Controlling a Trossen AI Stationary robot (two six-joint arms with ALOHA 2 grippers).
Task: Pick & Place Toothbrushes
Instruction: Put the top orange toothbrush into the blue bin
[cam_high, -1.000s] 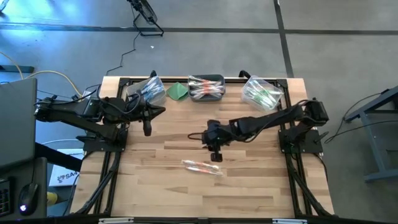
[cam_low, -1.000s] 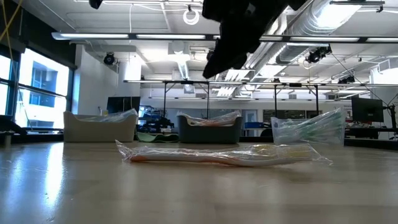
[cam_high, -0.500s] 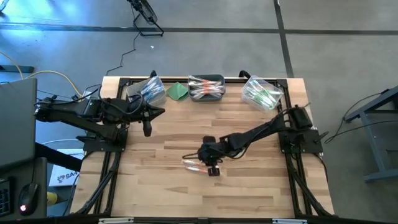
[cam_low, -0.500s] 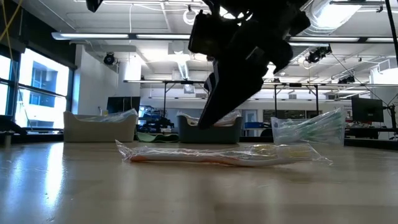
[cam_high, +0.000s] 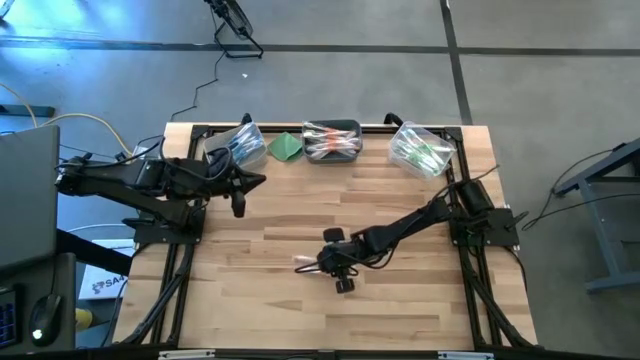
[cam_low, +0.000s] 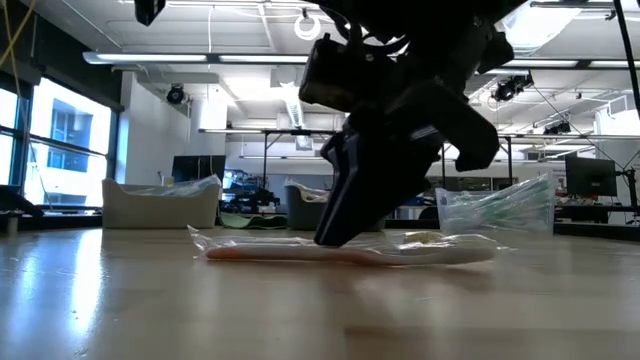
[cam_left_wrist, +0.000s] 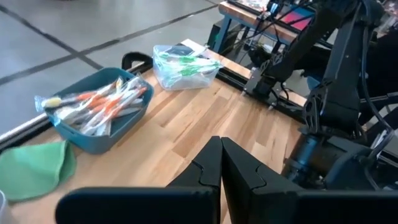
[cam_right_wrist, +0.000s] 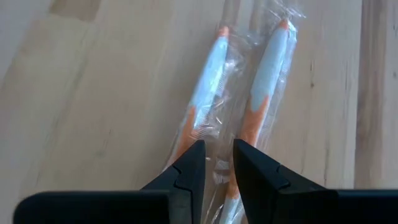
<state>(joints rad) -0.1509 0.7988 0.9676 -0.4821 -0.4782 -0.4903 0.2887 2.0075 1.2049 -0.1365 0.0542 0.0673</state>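
Observation:
A clear packet of two toothbrushes (cam_right_wrist: 249, 81), pale with orange parts, lies flat on the wooden table (cam_high: 250, 300) near its middle; it also shows in the low view (cam_low: 260, 250). My right gripper (cam_right_wrist: 217, 163) stands over the packet's middle, open by a narrow gap, its fingertips down at the wrapper (cam_low: 335, 235). More toothbrushes fill three bins at the far edge. My left gripper (cam_left_wrist: 221, 168) is shut and bare, raised over the far left of the table (cam_high: 258, 181). My right gripper comes at the packet slanting down from the table's right and far side. One finger (cam_right_wrist: 186, 171) stands over each brush handle, with the wrapper's middle strip (cam_right_wrist: 217, 140) in the gap. I cannot tell whether the fingertips touch the wrapper.
At the far edge stand a pale bin (cam_high: 238, 143), a dark teal bin (cam_high: 332, 141) and a clear bin (cam_high: 420, 150). A folded green cloth (cam_high: 286, 146) lies between the first two. Bare wood lies near and left of the packet.
My right gripper has come down and toward the table's near edge, from above the middle of the table onto the toothbrush packet, with its finger gap unchanged.

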